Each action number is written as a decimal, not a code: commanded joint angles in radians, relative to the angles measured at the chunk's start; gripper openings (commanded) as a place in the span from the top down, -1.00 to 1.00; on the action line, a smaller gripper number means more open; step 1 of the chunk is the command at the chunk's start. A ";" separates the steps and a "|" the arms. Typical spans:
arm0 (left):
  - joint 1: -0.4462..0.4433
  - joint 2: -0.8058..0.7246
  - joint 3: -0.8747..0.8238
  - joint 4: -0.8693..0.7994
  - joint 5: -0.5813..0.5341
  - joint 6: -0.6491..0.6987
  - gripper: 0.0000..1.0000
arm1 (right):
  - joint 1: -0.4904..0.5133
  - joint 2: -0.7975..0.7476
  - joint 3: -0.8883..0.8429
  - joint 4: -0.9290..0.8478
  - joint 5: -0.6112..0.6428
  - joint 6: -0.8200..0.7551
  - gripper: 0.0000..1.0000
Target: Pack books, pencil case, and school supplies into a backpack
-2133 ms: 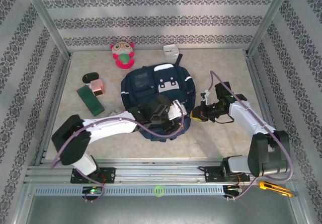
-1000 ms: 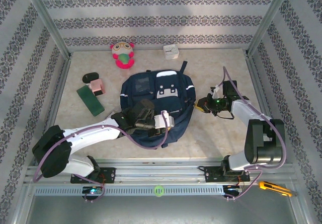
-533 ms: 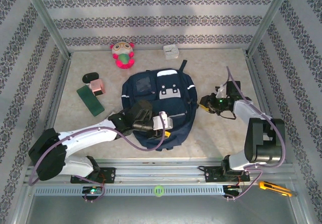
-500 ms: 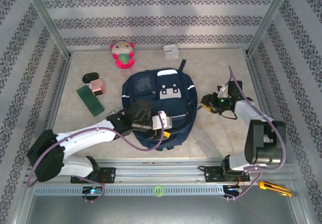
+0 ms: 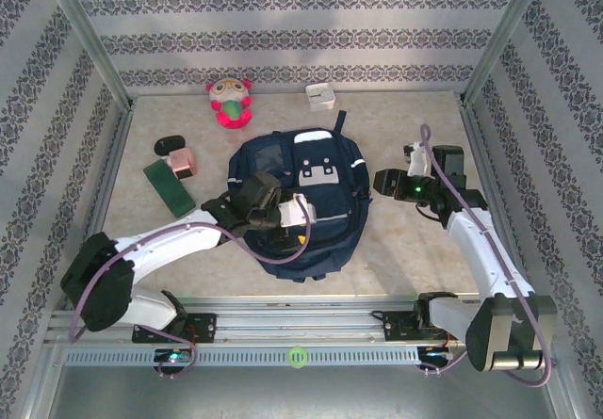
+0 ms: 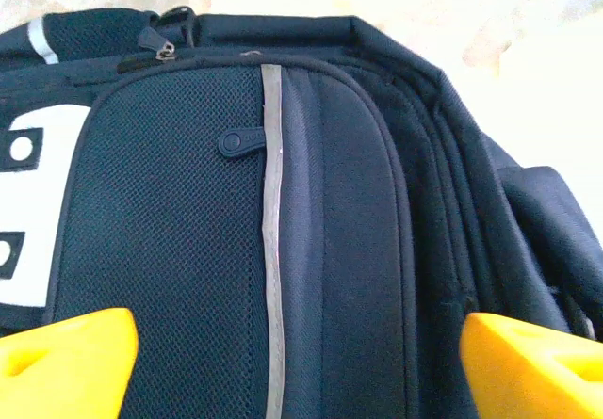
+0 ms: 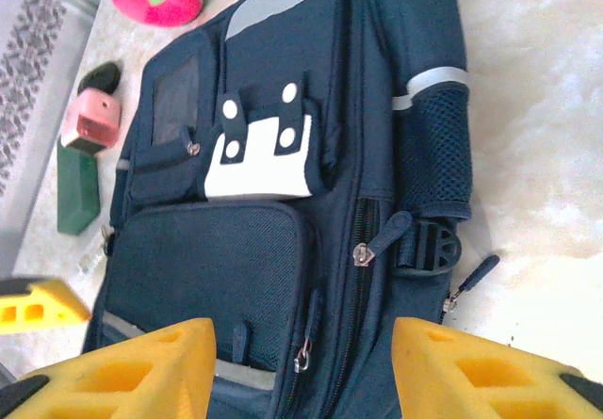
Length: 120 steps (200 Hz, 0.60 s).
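The navy backpack lies flat in the middle of the table, front up, its zips closed. My left gripper hovers over its lower front pocket. Its yellow fingertips stand wide apart, open, with only pocket fabric below them. My right gripper hangs open just right of the backpack, nothing between its fingers. The school supplies, a pink block and a dark green flat piece, lie left of the backpack. The books and pencil case are out of view.
A black oval object sits beside the pink block. A pink and green plush toy and a small white box lie near the back wall. Patterned walls and metal frame posts close in the table.
The right gripper has gone from shut to part open, and the backpack still lies flat. The right arm has drawn back to the right. The left gripper has shifted over the front pocket.
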 commanded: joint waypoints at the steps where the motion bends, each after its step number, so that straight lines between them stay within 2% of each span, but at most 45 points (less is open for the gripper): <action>1: -0.010 0.039 0.055 -0.033 0.014 0.074 -0.83 | 0.012 -0.015 0.016 -0.019 0.007 -0.103 -0.04; 19: -0.024 0.077 0.067 -0.030 0.034 0.104 -0.87 | 0.017 -0.011 0.013 -0.018 0.001 -0.106 -0.03; 52: -0.042 0.165 0.106 -0.022 -0.014 0.131 -0.91 | 0.026 0.005 0.016 -0.014 -0.014 -0.111 -0.04; 91: -0.064 0.223 0.136 -0.041 0.010 0.155 -0.99 | 0.032 0.013 0.019 -0.012 -0.022 -0.126 -0.06; 105: -0.073 0.246 0.134 -0.015 -0.047 0.145 -0.99 | 0.034 0.015 0.017 -0.011 -0.023 -0.128 -0.06; 120: -0.080 0.280 0.137 0.027 -0.154 0.124 -0.99 | 0.035 0.016 0.016 -0.009 -0.024 -0.132 -0.07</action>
